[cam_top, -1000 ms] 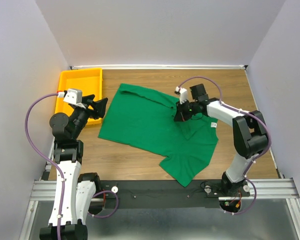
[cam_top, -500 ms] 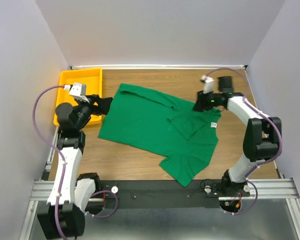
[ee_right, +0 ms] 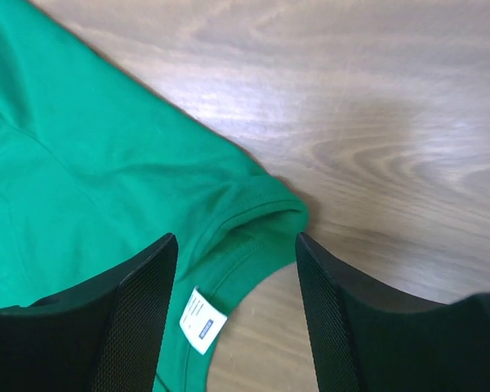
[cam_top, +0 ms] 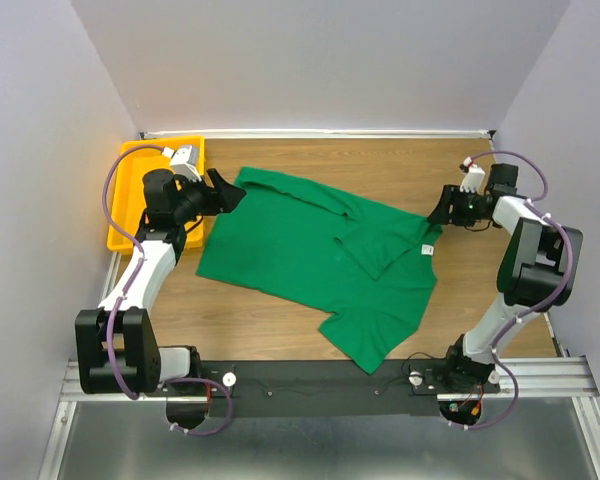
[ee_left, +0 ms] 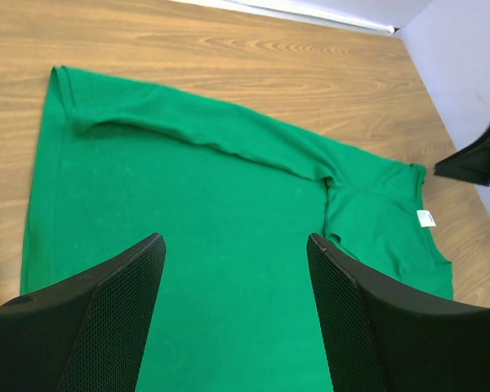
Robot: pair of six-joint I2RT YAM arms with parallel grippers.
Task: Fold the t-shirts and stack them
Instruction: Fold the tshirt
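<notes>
The green t-shirt (cam_top: 300, 255) lies spread on the wooden table, with one flap (cam_top: 375, 250) folded over near its collar. My left gripper (cam_top: 230, 192) hovers open over the shirt's far left corner; in the left wrist view its fingers (ee_left: 122, 310) straddle plain green cloth (ee_left: 188, 204), holding nothing. My right gripper (cam_top: 442, 210) stands open just off the shirt's right edge. In the right wrist view the right gripper (ee_right: 235, 237) hangs over the collar (ee_right: 261, 216), and the white neck tag (ee_right: 202, 320) lies between its fingers.
A yellow tray (cam_top: 130, 170) stands at the far left, just behind the left arm. Bare wood (cam_top: 420, 170) shows beyond the shirt and to its right (cam_top: 480, 290). White walls close in the table on three sides.
My right gripper has opened, let go of the cloth at the shirt's middle and drawn back to the right edge. The left arm has swung from beside the tray to the shirt's far left corner.
</notes>
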